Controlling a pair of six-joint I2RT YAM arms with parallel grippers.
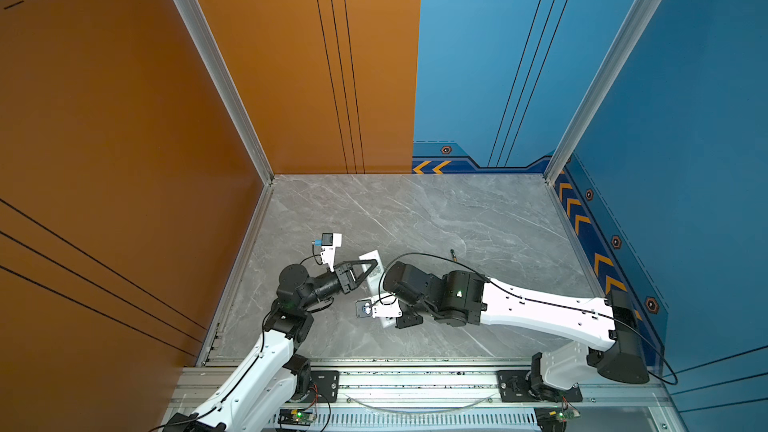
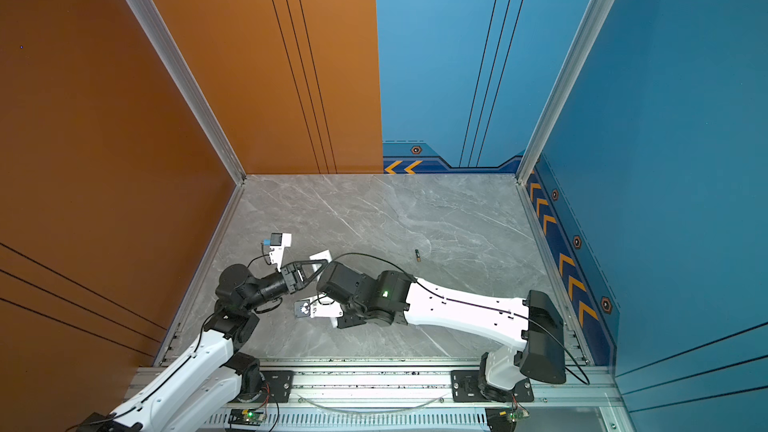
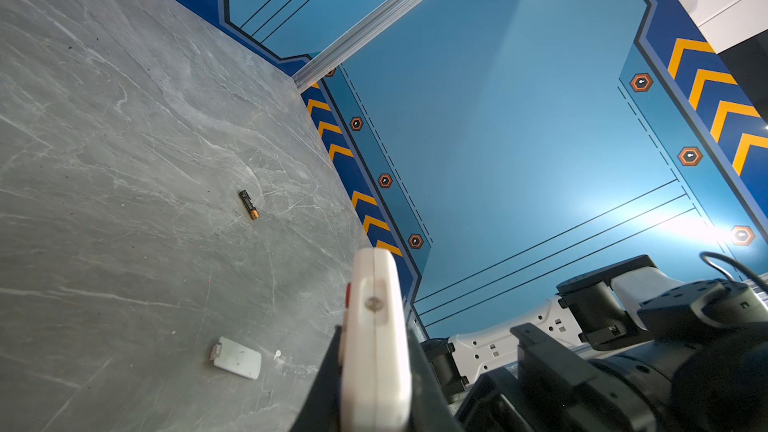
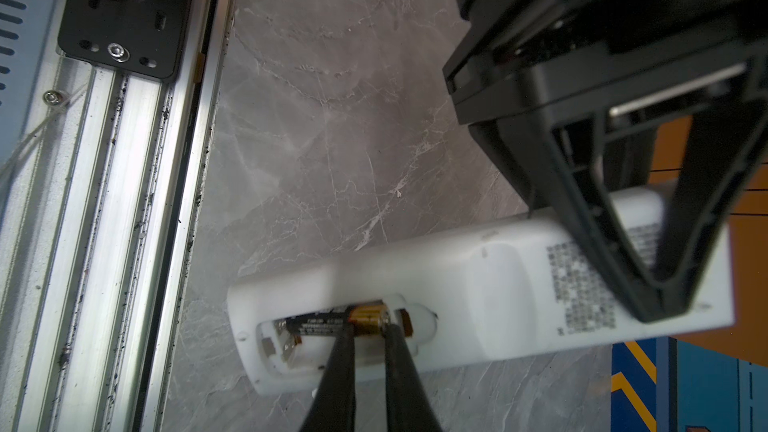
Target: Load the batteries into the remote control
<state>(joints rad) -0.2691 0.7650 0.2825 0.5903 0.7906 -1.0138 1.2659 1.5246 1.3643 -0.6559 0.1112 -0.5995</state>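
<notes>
Remote control — a smooth white plastic bar, label side up — sits clamped at its label end in the left gripper. Only the right wrist view shows the open compartment. One black, gold-banded battery lies inside, and the right gripper has its slim tips nearly together against the gold end; whether they pinch it cannot be told. Only the left wrist view shows the flat white battery cover on the veined grey marble table. The second battery lies loose on the table, well apart from the remote control — also visible in both top views.

Grey marble tabletop bears one battery and a white cover.
</notes>
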